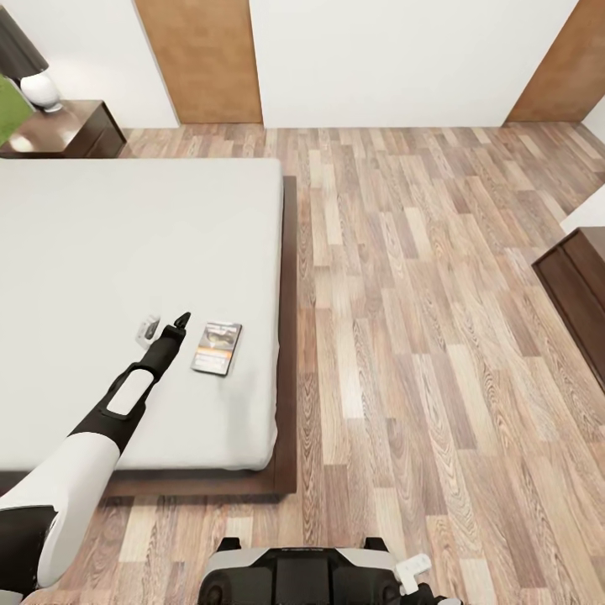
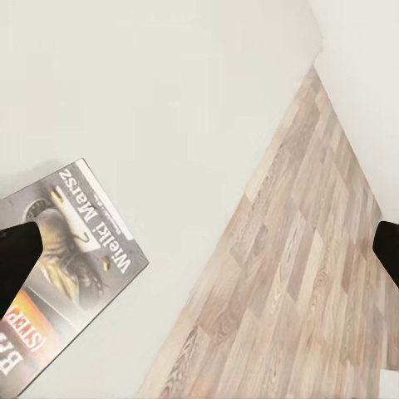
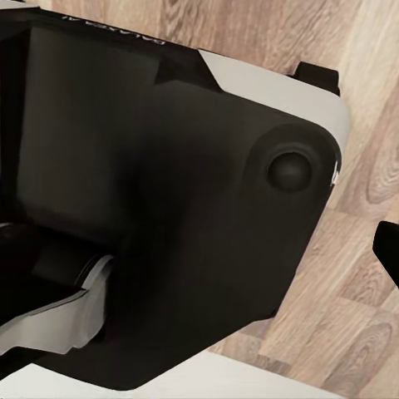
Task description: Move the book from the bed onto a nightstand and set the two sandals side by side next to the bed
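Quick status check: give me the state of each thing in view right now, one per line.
book: lying flat, cover up, on the bed near its foot-side edge, not gripped
left end effector: open, over the mattress beside the book
bed: bare white mattress
nightstand: beside the bed's far corner, carrying a lamp
doors: closed
right end effector: state cannot be told

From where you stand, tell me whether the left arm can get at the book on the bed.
Probably yes. The left gripper hovers open just beside the book, which lies flat on the bed with nothing between them.
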